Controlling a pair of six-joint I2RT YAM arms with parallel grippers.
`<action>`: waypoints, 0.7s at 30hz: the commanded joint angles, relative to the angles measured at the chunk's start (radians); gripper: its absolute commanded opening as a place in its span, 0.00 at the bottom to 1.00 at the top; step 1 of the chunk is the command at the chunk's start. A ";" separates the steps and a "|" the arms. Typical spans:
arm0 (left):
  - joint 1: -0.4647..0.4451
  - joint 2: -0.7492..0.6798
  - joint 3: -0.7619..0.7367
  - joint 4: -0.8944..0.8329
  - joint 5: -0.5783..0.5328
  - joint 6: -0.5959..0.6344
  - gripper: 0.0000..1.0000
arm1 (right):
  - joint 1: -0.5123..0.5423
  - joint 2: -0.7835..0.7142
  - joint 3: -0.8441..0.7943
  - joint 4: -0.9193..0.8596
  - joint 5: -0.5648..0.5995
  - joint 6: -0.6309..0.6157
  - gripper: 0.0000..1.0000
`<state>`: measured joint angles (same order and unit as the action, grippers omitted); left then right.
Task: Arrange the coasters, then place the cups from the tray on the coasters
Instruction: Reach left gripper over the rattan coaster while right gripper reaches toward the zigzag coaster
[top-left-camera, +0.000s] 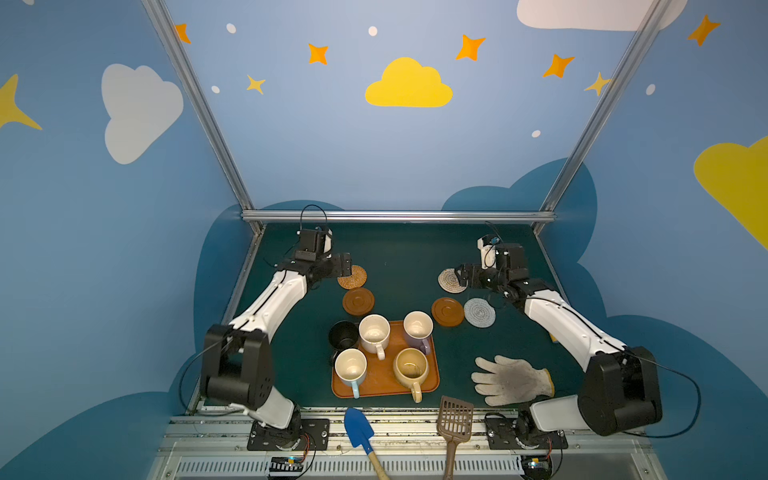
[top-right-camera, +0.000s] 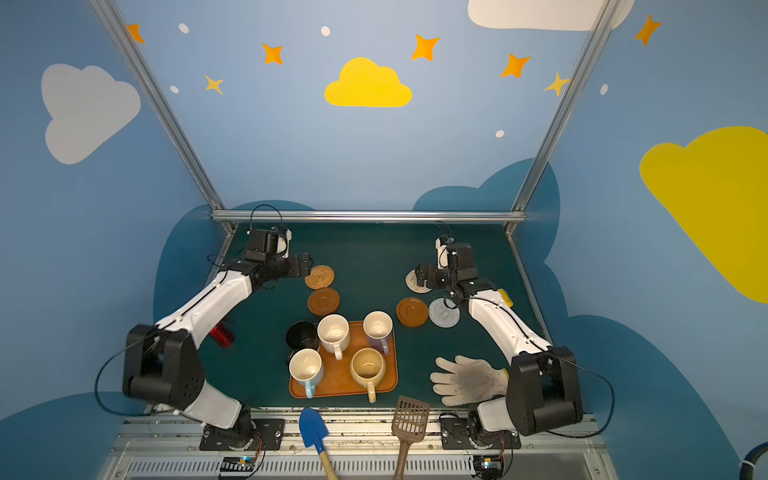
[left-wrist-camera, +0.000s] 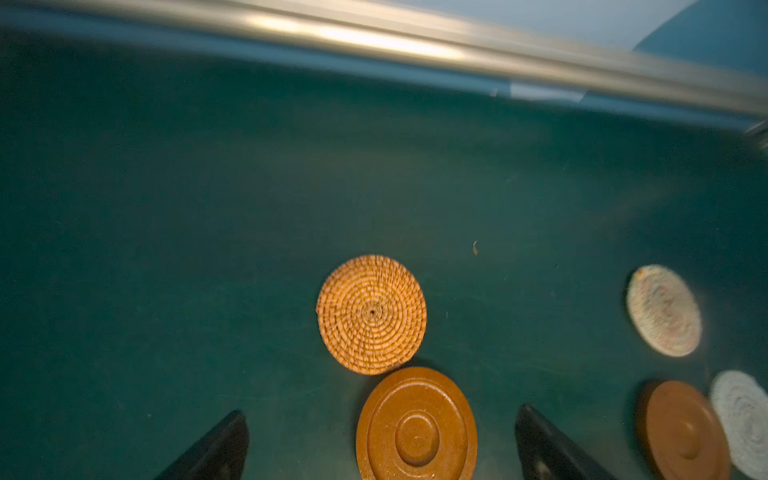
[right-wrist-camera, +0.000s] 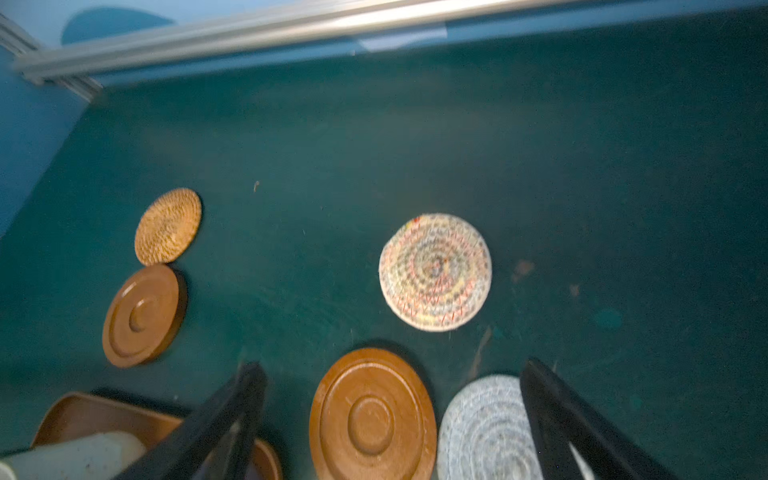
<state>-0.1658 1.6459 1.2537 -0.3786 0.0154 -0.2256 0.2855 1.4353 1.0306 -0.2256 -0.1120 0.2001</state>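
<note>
While both arms reach toward the back of the green table (top-left-camera: 399, 253), the things nearest the front edge are a blue trowel (top-left-camera: 358, 430) and a brown slotted scoop (top-left-camera: 455, 419), both lying partly on the metal rail. Just behind them, on the right, lies a dirty white work glove (top-left-camera: 511, 380).

At the middle stands the orange-brown tray (top-left-camera: 384, 380). On it are the light blue mug (top-left-camera: 351, 370) at the front left, the squat tan mug (top-left-camera: 411, 368) at the front right, the speckled white mug (top-left-camera: 374, 332) behind, and the lavender mug (top-left-camera: 418, 328) at the back right corner. The black mug (top-left-camera: 343, 334) stands at the tray's back left edge; whether it sits on the tray or beside it I cannot tell.

Behind the tray lie the coasters. On the left, a brown wooden coaster (top-left-camera: 358, 301) touches the rattan coaster (top-left-camera: 353, 277) farther back. On the right, a second wooden coaster (top-left-camera: 447, 311) lies just beside the grey-white rope coaster (top-left-camera: 479, 312), with the cream rope coaster (top-left-camera: 451, 281) behind them.

Farthest back, the left gripper (left-wrist-camera: 382, 440) hangs above the left wooden coaster with its jaws spread wide and holding nothing. The right gripper (right-wrist-camera: 395, 399) hangs above the right pair, jaws likewise spread and bare.
</note>
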 joint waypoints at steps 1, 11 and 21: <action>-0.016 0.138 0.111 -0.190 0.015 0.015 0.99 | 0.032 0.025 0.077 -0.147 -0.047 -0.017 0.96; -0.067 0.506 0.462 -0.357 -0.045 0.052 0.99 | 0.044 0.022 0.034 -0.140 -0.124 0.018 0.96; -0.094 0.632 0.579 -0.460 -0.177 0.066 0.99 | 0.046 0.032 0.030 -0.147 -0.156 0.027 0.95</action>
<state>-0.2558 2.2761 1.8393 -0.7647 -0.1017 -0.1680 0.3256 1.4658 1.0714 -0.3588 -0.2420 0.2146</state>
